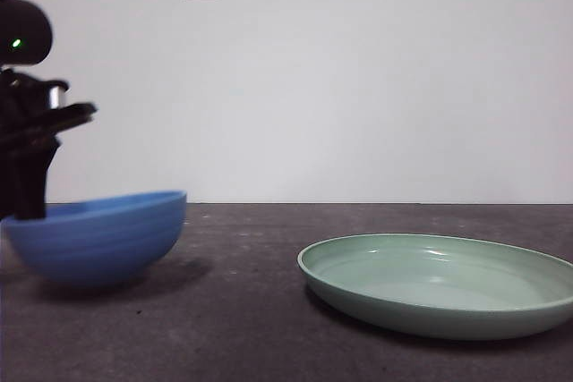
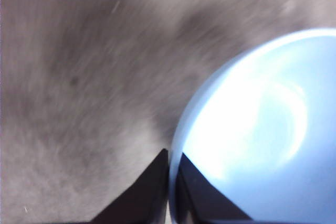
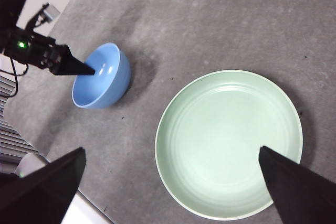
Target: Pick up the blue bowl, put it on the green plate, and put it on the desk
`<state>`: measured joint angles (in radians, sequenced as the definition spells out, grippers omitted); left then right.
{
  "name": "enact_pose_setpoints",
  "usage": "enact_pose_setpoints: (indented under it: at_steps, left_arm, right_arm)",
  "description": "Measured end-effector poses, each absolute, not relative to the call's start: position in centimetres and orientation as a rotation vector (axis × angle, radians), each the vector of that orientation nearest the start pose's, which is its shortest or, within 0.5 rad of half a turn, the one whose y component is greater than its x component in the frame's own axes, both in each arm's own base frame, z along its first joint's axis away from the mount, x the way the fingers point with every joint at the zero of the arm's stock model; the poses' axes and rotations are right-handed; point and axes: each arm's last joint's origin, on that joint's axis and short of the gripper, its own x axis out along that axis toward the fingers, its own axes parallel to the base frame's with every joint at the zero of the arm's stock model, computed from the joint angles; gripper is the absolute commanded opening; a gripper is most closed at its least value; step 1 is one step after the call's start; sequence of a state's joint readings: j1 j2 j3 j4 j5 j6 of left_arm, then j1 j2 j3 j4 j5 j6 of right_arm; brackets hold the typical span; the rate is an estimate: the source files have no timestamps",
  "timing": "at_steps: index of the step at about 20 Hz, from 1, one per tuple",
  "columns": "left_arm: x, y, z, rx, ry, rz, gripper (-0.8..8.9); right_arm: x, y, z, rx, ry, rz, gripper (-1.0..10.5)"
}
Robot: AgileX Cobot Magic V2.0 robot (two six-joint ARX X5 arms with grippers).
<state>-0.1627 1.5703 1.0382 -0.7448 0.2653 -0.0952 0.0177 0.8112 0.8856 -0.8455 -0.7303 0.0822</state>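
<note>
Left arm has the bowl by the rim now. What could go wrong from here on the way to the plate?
1. The left gripper pinches only a thin edge of the blue bowl, which already sits tilted; it may swing or slip from the jaws.
2. The green plate has a raised rim; a low carry might clip it and shove the plate.
3. The right gripper hangs open off to the side of the plate, so the arms could meet there.

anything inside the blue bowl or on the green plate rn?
The blue bowl holds nothing except one tip of the left gripper, shut on its rim; part of the inside is hidden behind that tip. The green plate is bare, with the open right gripper off to the side.
</note>
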Motion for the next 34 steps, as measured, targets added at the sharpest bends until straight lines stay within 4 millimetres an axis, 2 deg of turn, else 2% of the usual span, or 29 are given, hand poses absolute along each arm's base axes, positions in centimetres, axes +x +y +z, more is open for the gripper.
enact_pose_setpoints:
  at_steps: [3, 6, 9, 12, 15, 18, 20, 23, 27, 31, 32, 34]
  left_arm:
    - [29.0, -7.7, 23.4, -0.096, 1.271, -0.369, 0.07]
    - [29.3, -10.9, 26.8, -0.054, 1.202, -0.454, 0.07]
    - [29.7, -14.8, 28.7, -0.025, 1.156, -0.542, 0.07]
    - [30.3, -19.5, 28.1, 0.025, 1.192, -0.623, 0.07]
    - [30.5, -24.4, 26.3, 0.124, 1.235, -0.657, 0.07]
    - [30.3, -28.3, 24.4, 0.196, 1.289, -0.701, 0.07]
    - [30.3, -30.2, 23.3, 0.243, 1.306, -0.700, 0.07]
    - [30.4, -31.4, 21.9, 0.270, 1.325, -0.701, 0.07]
    - [30.6, -31.8, 20.5, 0.285, 1.353, -0.691, 0.07]
    - [30.7, -31.9, 20.6, 0.278, 1.334, -0.698, 0.09]
    - [30.7, -31.9, 20.6, 0.278, 1.333, -0.698, 0.36]
    - [30.7, -31.9, 20.7, 0.277, 1.333, -0.698, 1.70]
  right_arm:
    - [14.2, 2.2, 31.1, 0.350, 0.770, 0.680, 5.6]
    - [14.2, 2.2, 31.1, 0.351, 0.772, 0.680, 5.6]
    - [14.2, 2.2, 31.1, 0.351, 0.772, 0.680, 5.6]
    - [14.2, 2.2, 31.1, 0.351, 0.772, 0.680, 5.6]
    - [14.2, 2.2, 31.1, 0.351, 0.772, 0.680, 5.6]
    - [14.2, 2.2, 31.1, 0.351, 0.772, 0.680, 5.6]
    - [14.2, 2.2, 31.1, 0.351, 0.772, 0.680, 5.6]
    - [14.2, 2.2, 31.1, 0.351, 0.772, 0.680, 5.6]
    - [14.2, 2.2, 31.1, 0.351, 0.772, 0.680, 5.6]
    - [14.2, 2.2, 31.1, 0.351, 0.772, 0.680, 5.6]
    - [14.2, 2.2, 31.1, 0.351, 0.772, 0.680, 5.6]
    - [14.2, 2.2, 31.1, 0.351, 0.772, 0.680, 5.6]
